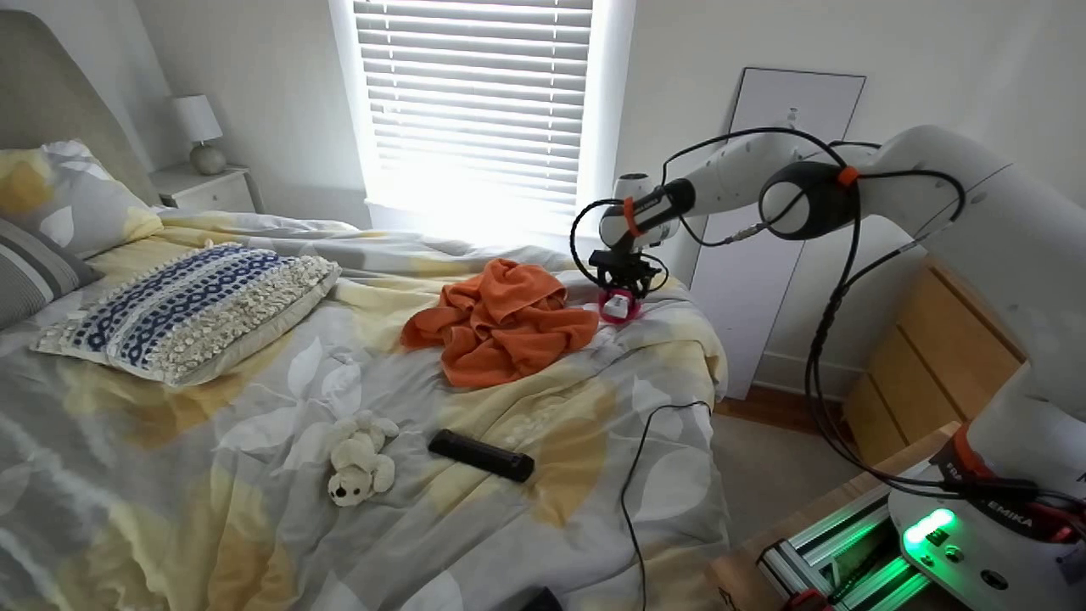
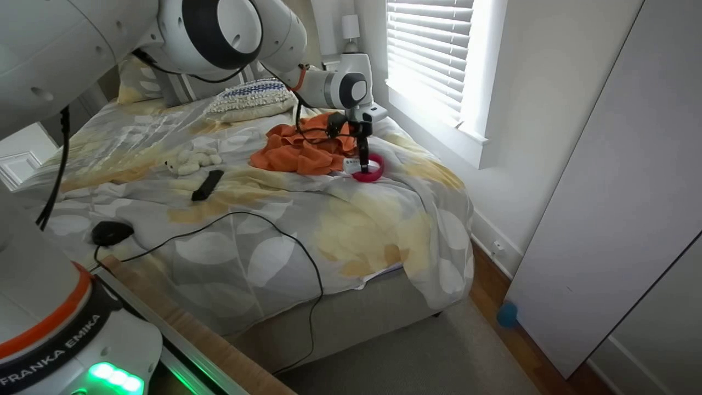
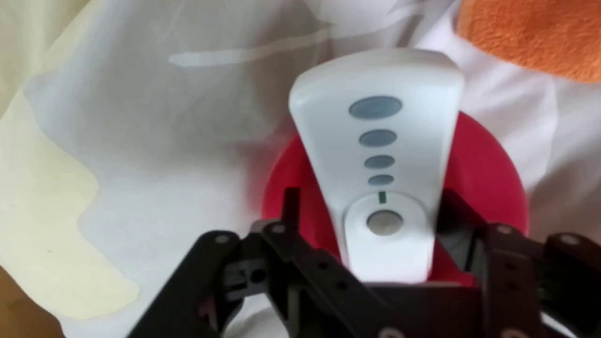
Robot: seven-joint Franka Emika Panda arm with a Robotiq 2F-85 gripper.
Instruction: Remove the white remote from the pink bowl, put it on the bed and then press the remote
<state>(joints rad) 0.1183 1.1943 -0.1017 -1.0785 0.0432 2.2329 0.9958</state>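
A white remote (image 3: 375, 136) with a column of grey oval buttons and one round grey button rests tilted in a pink bowl (image 3: 493, 173). Its wide end sticks out past the bowl's rim. The bowl (image 1: 618, 320) stands on the bed (image 1: 585, 501) near its far corner; bowl (image 2: 378, 174) and remote (image 2: 350, 165) show in both exterior views. My gripper (image 3: 371, 206) is down at the bowl with its fingers on either side of the remote's narrow end. Red bowl shows between the left finger and the remote; the right finger is close to the remote's edge, contact unclear. The fingertips are partly hidden.
An orange cloth (image 1: 505, 327) lies crumpled right beside the bowl. A black remote-like object (image 1: 481, 456), a white plush toy (image 1: 361, 458) and a patterned pillow (image 1: 191, 310) lie on the bed. A black cable (image 2: 274, 224) runs across it. The window (image 1: 475, 110) is behind.
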